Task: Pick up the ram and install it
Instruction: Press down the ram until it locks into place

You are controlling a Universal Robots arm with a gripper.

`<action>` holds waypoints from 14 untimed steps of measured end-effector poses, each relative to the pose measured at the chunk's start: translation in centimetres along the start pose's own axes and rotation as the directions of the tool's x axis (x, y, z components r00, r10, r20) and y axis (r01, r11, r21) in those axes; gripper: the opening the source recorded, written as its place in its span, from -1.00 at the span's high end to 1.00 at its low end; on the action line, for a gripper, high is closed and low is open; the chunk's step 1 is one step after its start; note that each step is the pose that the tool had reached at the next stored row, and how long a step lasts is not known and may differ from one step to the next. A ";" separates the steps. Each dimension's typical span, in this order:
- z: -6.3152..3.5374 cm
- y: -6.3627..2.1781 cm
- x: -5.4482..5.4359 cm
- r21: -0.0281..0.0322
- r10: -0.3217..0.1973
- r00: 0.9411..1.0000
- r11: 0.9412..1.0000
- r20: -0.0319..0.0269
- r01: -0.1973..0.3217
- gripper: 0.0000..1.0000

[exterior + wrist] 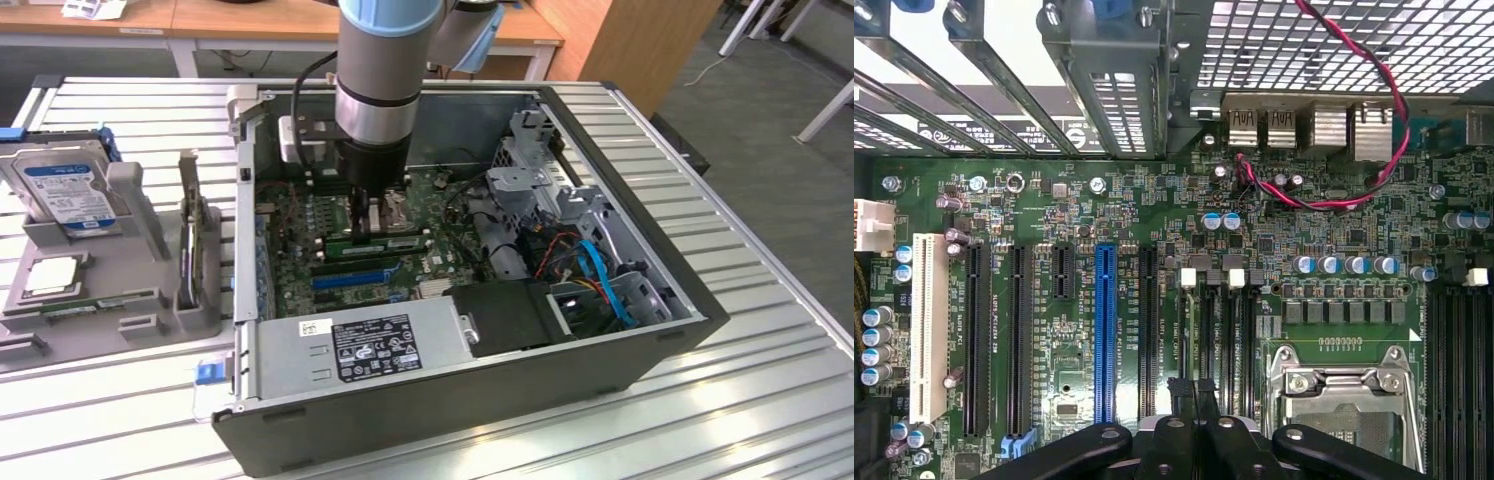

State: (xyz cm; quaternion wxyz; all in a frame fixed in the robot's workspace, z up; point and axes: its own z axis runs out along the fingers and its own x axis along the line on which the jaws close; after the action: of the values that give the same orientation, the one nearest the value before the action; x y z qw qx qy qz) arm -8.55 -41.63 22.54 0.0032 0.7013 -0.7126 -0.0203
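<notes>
Down inside the open computer case [627,330], the pincer [376,205] sits with its fingers [1189,400] closed on a ram stick, just above the motherboard [1054,210] beside the empty processor socket [1344,400]. It grips the green ram stick. Its black tips hang over the memory slots [1219,330] at lower centre of the wrist view. The ram [380,240] stick, long and green, lies across the board between the pincer's fingers near the centre of the exterior view. At left, a hard drive [60,190] rests in a grey holder [134,300] on the tabletop [747,330].
</notes>
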 end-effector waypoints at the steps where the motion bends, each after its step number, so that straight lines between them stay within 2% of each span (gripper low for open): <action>1: 0.03 0.00 0.0 0.000 0.000 1.000 1.000 0.000 0.000 0.80; 14: 0.17 -0.01 0.0 0.000 0.000 1.000 1.000 0.000 0.000 0.80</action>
State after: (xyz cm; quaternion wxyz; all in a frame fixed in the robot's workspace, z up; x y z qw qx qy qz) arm -8.55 -41.67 22.37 0.0033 0.7013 -0.7126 -0.0203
